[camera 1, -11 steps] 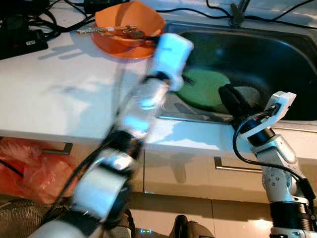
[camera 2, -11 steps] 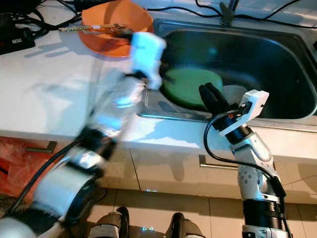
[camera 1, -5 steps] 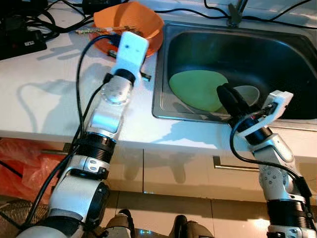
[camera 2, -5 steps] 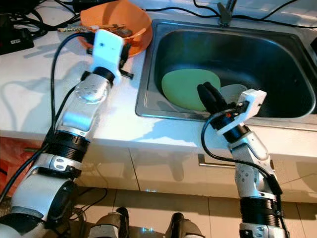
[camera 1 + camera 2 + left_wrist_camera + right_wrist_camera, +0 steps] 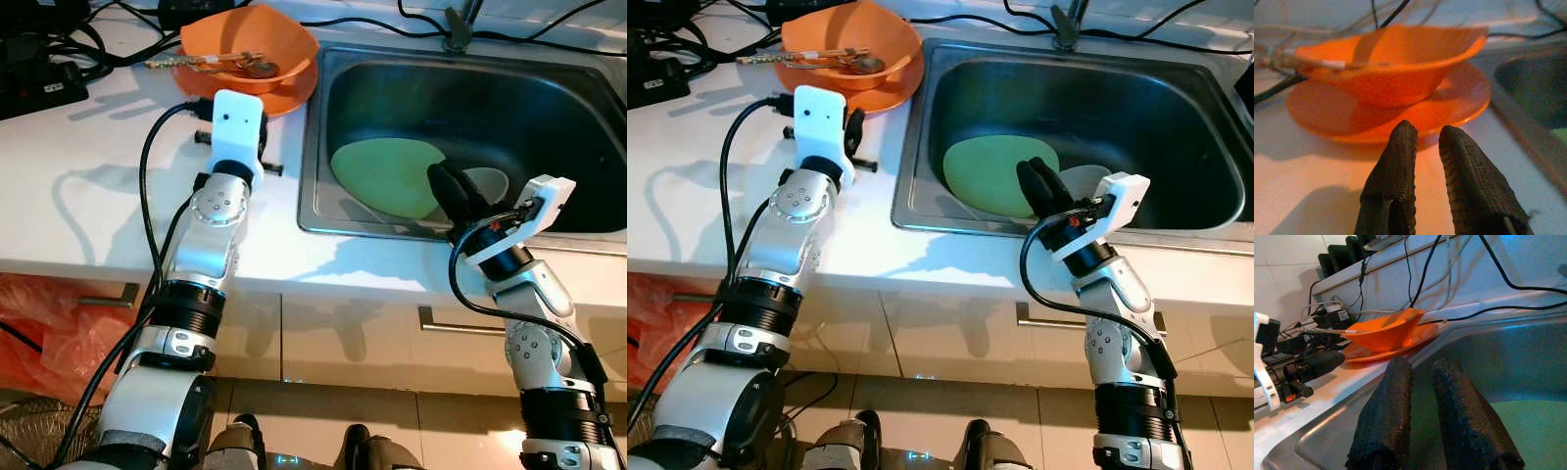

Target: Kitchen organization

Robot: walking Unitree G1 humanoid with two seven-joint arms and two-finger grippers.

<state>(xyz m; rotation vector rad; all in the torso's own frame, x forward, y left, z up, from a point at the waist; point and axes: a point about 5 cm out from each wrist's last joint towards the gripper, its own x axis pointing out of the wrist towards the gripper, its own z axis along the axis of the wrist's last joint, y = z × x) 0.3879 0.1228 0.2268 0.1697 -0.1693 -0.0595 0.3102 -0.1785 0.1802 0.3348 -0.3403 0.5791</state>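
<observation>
While the left tool (image 5: 1422, 147) hovers low over the table (image 5: 88, 176), fingers nearly together and empty, the bowl (image 5: 1391, 63) sits on its plate (image 5: 1449, 105) just ahead. Likely light, stiff, slick plastic; pinch the near rim. Right tool (image 5: 1420, 382), a narrow gap between its fingers and empty, hangs over the sink (image 5: 549, 117).

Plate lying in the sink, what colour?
Light green plate, clearest in the left eye view.

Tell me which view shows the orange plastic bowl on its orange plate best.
The left wrist view: the orange plastic bowl sits close and centred on its orange plate, just beyond the left gripper. The eye views show it from above, with utensils inside. The right wrist view shows it small, side-on.
</observation>
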